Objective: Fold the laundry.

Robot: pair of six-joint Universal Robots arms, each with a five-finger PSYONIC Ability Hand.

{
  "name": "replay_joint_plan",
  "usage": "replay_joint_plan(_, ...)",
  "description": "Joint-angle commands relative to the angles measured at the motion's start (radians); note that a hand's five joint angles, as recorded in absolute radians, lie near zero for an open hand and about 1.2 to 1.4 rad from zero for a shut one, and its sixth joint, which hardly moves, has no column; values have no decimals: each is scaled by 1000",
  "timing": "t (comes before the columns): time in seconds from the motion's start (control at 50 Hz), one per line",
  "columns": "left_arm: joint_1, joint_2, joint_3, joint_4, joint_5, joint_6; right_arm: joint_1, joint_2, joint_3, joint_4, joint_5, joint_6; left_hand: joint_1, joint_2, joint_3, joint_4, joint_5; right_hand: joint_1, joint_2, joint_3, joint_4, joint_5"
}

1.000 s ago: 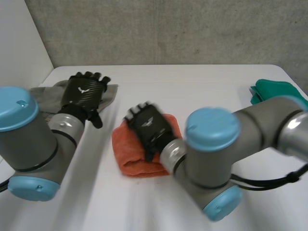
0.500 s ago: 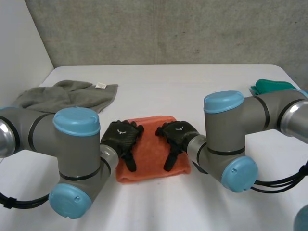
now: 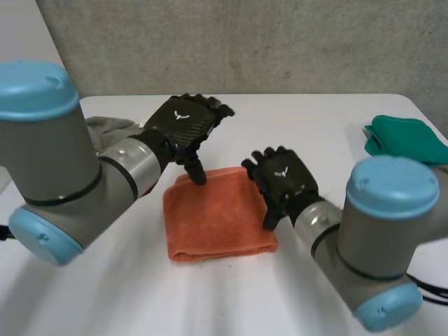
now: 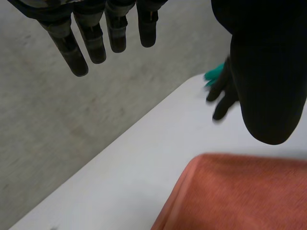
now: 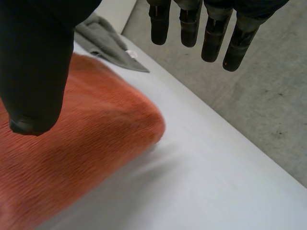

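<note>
Both hands are above the towel (image 3: 213, 224), released and empty: left hand (image 3: 183, 126) hovering over its far-left corner, right hand (image 3: 282, 178) over its right edge, towel lying between.

No legible text — none anywhere

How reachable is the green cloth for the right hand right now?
Probably yes. The right hand is open over the orange towel; bare table lies between it and the green cloth.
</note>
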State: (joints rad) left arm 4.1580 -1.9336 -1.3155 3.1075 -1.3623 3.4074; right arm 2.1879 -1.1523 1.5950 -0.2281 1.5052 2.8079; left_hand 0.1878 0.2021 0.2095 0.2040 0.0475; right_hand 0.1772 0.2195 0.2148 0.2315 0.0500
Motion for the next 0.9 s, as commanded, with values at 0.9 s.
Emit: replay_joint_plan(0.9,34,-11,91,-110,223,-40,124,321,-127,-264,-13,-116,8,-6,-14,-8,-26,902,860,865,848,855)
